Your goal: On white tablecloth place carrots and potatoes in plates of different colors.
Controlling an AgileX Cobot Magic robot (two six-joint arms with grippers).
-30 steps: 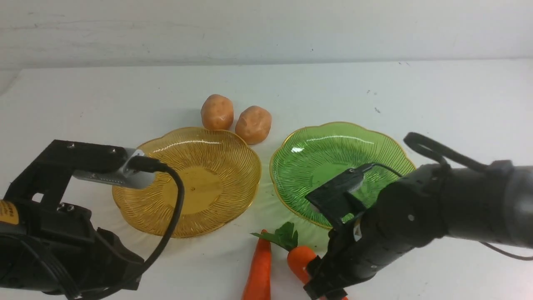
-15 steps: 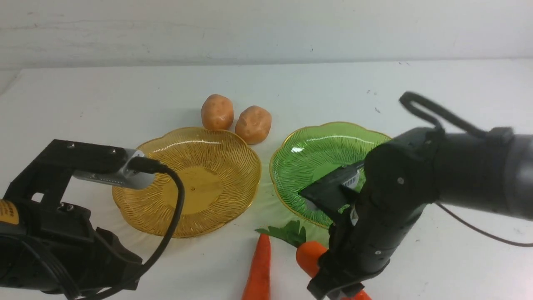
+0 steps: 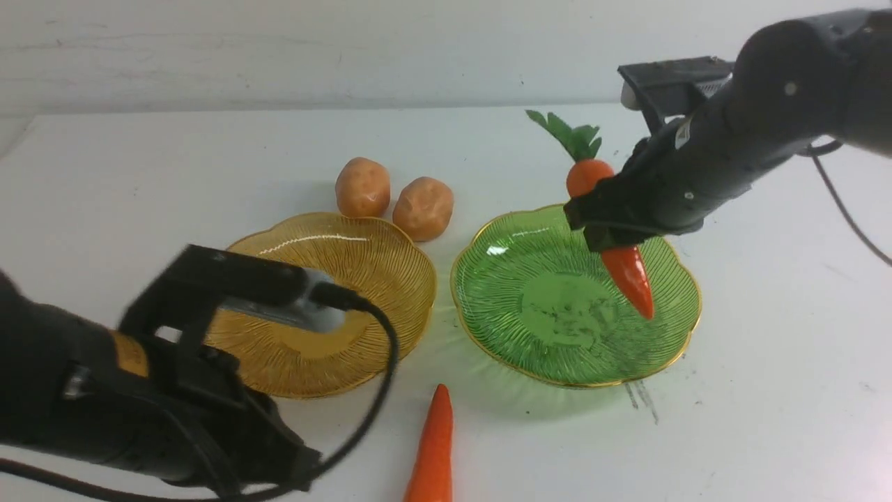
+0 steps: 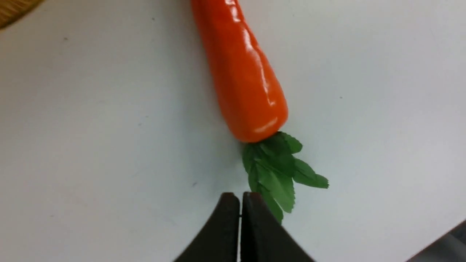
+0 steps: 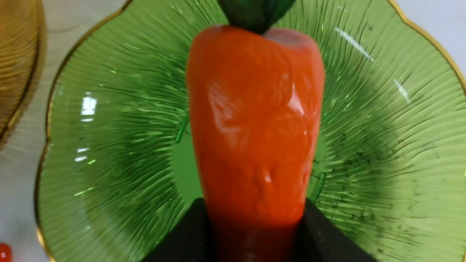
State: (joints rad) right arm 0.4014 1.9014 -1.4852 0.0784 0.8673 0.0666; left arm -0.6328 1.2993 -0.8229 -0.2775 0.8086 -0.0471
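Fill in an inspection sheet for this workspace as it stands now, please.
Surface: white tablecloth, dark specks and scuffs.
Job's things: held carrot tip-down over green plate; second carrot lying on cloth; potatoes on cloth behind amber plate; both plates hold nothing.
Clutter: nothing seen.
End effectors: right end effector shut on held carrot; left end effector shut, empty, beside second carrot's leaves.
Cables: black cable looping off left wrist camera; thin cable by right arm.
Surroundings: pale wall behind table.
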